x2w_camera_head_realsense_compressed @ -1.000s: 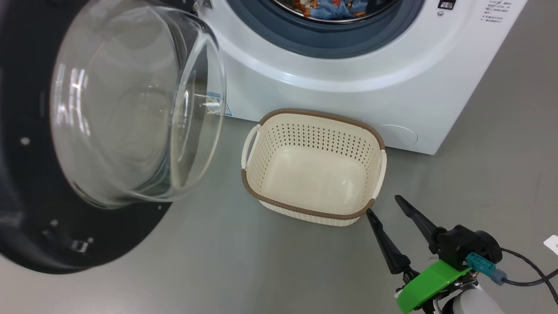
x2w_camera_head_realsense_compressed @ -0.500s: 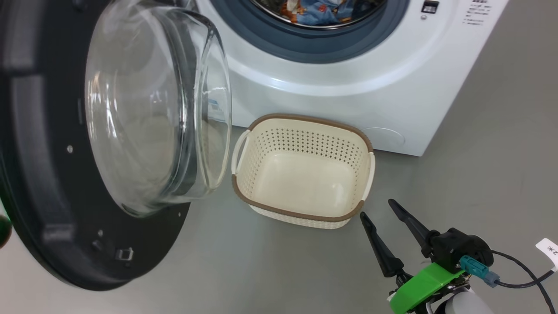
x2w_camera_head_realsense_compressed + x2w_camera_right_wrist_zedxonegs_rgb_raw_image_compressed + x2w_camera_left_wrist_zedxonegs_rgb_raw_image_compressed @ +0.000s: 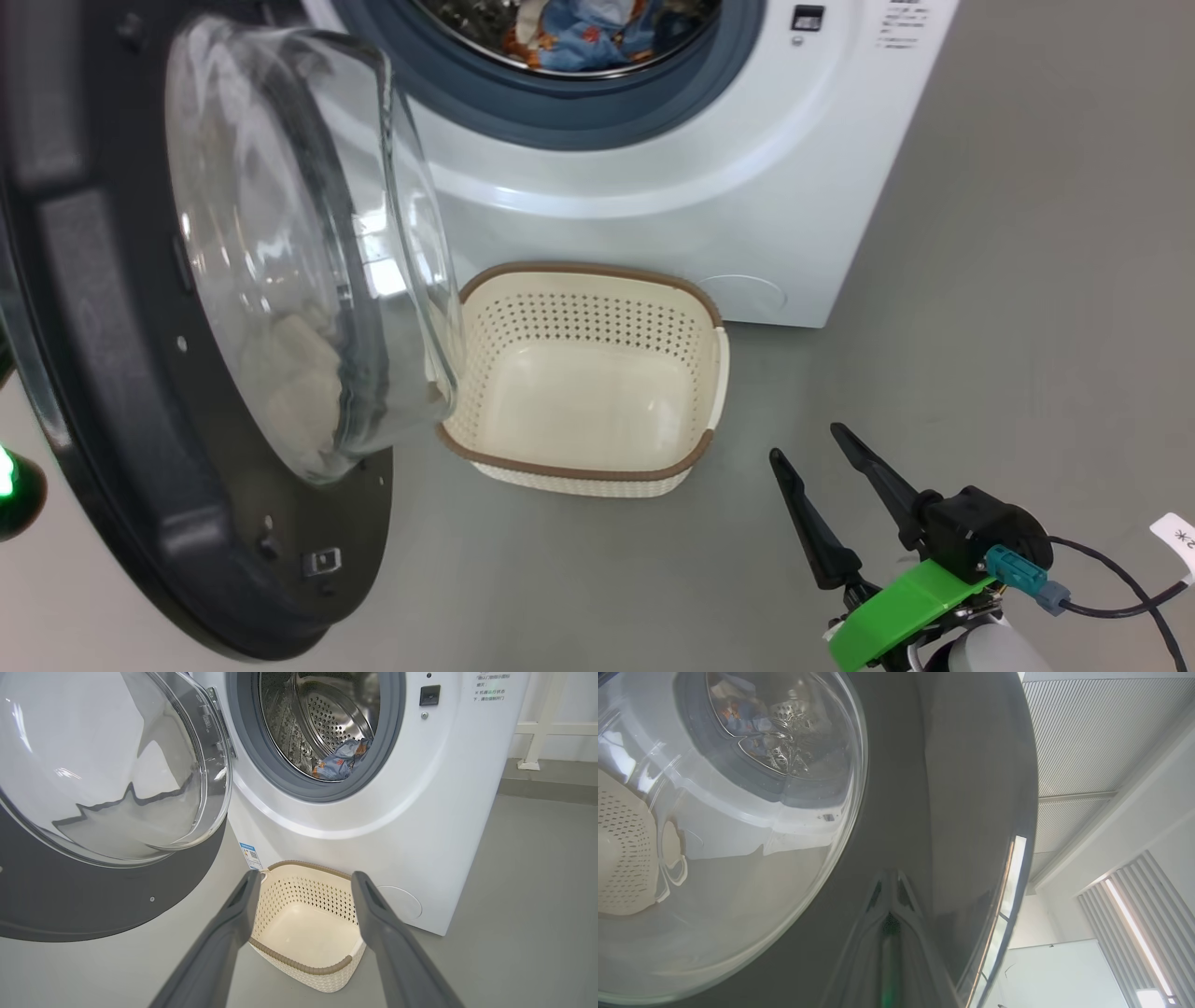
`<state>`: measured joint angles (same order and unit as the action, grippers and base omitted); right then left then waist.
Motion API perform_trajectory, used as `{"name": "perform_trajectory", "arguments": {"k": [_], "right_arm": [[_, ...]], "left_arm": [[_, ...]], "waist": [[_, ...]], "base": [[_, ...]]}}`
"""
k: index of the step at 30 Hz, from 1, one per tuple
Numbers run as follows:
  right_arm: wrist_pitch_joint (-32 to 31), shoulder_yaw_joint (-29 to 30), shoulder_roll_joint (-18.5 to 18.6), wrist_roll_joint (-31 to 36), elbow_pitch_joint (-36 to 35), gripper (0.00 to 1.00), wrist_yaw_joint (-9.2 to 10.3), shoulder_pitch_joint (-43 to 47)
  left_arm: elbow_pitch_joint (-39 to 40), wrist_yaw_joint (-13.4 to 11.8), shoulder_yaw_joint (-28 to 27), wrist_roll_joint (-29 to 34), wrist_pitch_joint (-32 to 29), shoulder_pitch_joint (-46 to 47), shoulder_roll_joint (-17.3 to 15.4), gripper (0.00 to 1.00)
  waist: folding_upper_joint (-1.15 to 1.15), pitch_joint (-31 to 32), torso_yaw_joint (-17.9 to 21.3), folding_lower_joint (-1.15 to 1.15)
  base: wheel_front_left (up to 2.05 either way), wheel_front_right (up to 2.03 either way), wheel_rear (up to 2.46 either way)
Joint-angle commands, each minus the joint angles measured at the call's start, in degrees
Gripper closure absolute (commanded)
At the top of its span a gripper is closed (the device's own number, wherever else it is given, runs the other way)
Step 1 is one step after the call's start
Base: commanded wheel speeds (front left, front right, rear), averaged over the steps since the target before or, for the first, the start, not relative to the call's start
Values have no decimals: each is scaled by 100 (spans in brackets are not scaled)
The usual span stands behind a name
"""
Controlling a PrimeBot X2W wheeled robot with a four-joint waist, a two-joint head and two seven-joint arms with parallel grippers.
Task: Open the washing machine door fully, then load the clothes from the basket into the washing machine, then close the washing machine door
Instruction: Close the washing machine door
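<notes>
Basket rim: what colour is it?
Brown rim on a cream-white perforated basket; clearest in the head view.

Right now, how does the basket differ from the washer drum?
The basket is empty; the drum holds the clothes, blue with orange prints. The basket is cream plastic with a brown rim; the drum is shiny steel. The basket sits on the floor and opens upward; the drum opens sideways, at the front of the washing machine. Both have walls full of small holes.

lab-like rm (washer (image 3: 444, 812), grey floor (image 3: 537, 882))
</notes>
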<state>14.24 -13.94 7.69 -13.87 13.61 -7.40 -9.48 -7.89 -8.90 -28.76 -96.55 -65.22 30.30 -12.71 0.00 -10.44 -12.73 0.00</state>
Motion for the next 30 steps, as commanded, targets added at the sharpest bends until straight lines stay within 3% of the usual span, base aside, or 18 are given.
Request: {"name": "perform_trajectory", "arguments": {"k": [1, 15, 22, 30], "right_arm": [[74, -99, -43, -57, -163, 0, -9, -20], [75, -120, -117, -79, -158, 0, -9, 34], [75, -139, -139, -89, -149, 0, -9, 36], [75, -126, -127, -106, -134, 0, -9, 38]], "left_arm": [[213, 1, -98, -21, -25, 23, -193, 100], [-69, 482, 207, 212, 506, 337, 480, 100], [-389, 899, 400, 420, 1065, 537, 810, 100], [-943, 1367, 753, 504, 1748, 781, 960, 100]], "waist": [[0, 52, 134, 0], [0, 180, 365, 0], [0, 196, 457, 0], [0, 220, 628, 0]], "base": [[0, 0, 0], [0, 0, 0], [0, 0, 0], [0, 0, 0]]}}
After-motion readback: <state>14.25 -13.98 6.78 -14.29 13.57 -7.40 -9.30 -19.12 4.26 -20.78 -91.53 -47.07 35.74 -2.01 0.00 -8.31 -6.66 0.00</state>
